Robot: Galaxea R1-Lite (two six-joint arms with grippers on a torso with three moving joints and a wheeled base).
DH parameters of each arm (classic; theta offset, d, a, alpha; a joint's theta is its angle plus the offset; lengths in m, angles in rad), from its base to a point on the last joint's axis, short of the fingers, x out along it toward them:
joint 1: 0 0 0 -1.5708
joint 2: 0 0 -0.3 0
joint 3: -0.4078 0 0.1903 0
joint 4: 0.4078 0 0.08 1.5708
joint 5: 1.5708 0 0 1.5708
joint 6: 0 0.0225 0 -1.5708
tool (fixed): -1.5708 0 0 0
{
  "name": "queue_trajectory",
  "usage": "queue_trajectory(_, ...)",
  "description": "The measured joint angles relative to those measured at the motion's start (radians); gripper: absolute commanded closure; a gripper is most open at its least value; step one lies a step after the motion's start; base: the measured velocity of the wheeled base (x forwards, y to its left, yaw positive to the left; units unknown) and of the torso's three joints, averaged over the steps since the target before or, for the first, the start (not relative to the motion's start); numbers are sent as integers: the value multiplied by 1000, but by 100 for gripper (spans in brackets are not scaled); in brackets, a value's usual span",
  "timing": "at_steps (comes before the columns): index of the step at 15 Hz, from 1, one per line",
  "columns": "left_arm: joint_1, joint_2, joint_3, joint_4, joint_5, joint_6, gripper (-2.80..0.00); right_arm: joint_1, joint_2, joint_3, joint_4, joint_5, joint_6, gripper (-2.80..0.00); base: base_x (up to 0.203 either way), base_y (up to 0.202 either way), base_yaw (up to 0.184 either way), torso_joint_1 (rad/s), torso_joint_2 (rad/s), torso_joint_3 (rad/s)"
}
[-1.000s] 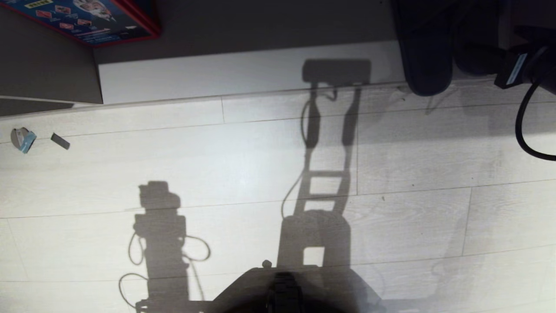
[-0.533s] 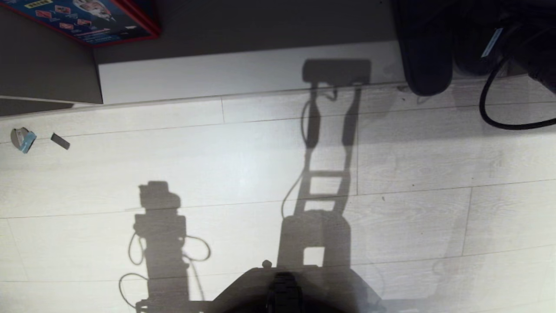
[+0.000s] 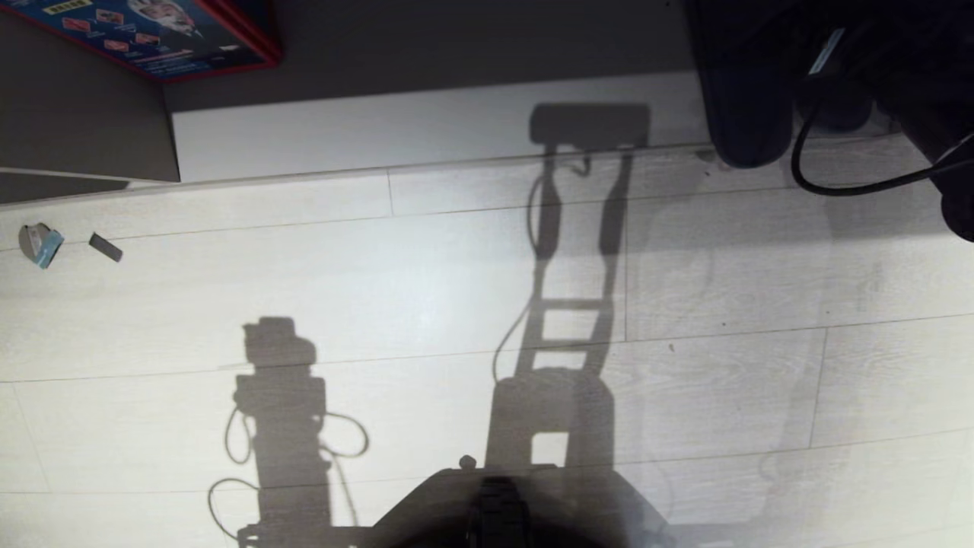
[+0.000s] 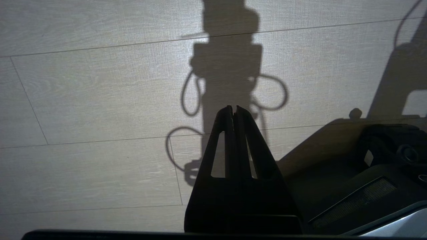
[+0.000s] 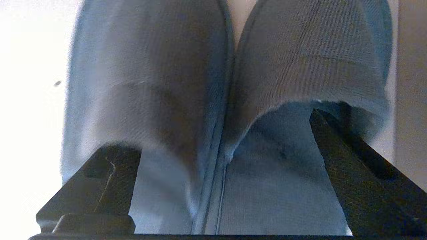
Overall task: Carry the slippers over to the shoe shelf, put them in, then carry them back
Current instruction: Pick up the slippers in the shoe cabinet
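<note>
The slippers (image 3: 744,99), a dark pair side by side, lie at the far right on the pale bottom board (image 3: 426,129) of the shoe shelf, heels at its front edge. In the right wrist view the slippers (image 5: 160,83) fill the picture. My right gripper (image 5: 215,131) is open wide above their heel ends, one finger (image 5: 100,180) over the outer side of one slipper and the other finger (image 5: 350,173) reaching under the strap of its neighbour. It grips nothing. My left gripper (image 4: 232,108) hangs shut and empty over the floor.
A red-edged box (image 3: 152,34) sits at the far left above a taupe panel (image 3: 76,114). Two small scraps (image 3: 42,245) lie on the pale plank floor. A black cable (image 3: 852,186) loops from my right arm (image 3: 921,68). A taupe wall (image 5: 412,83) stands beside the slippers.
My right arm has moved farther away and leftward over the slippers, its cable swinging with it. The slippers and the left arm have not moved.
</note>
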Motion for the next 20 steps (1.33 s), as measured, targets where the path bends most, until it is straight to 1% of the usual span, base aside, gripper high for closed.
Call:
queue_trajectory(6, 0, 0, 0, 0, 0, 0, 0, 5, 138, -195, -66, -2, 74, -280, 0, 0, 0, 0, 0, 0)
queue_trajectory(7, 0, 0, 0, 0, 1, 0, 0, 5, 157, -218, -76, -2, 79, 0, 0, 0, 0, 0, 0, 0)
queue_trajectory(9, 0, 0, 0, 0, 0, 0, 0, 5, 191, -255, -103, -1, 107, 0, 0, 0, 0, 0, 0, 0)
queue_trajectory(12, 0, 0, 0, 0, 0, 0, 0, 5, 210, -270, -111, 2, 111, 0, 0, 0, 0, 0, 0, 0)
queue_trajectory(17, 0, 0, 0, 0, 0, 0, 0, 5, 195, -267, -99, 12, 113, 0, 0, 0, 0, 0, 0, 0)
queue_trajectory(20, 0, 0, 0, 0, 0, 0, 0, 10, 148, -230, -71, 13, 116, 0, 0, 0, 0, 0, 0, 0)
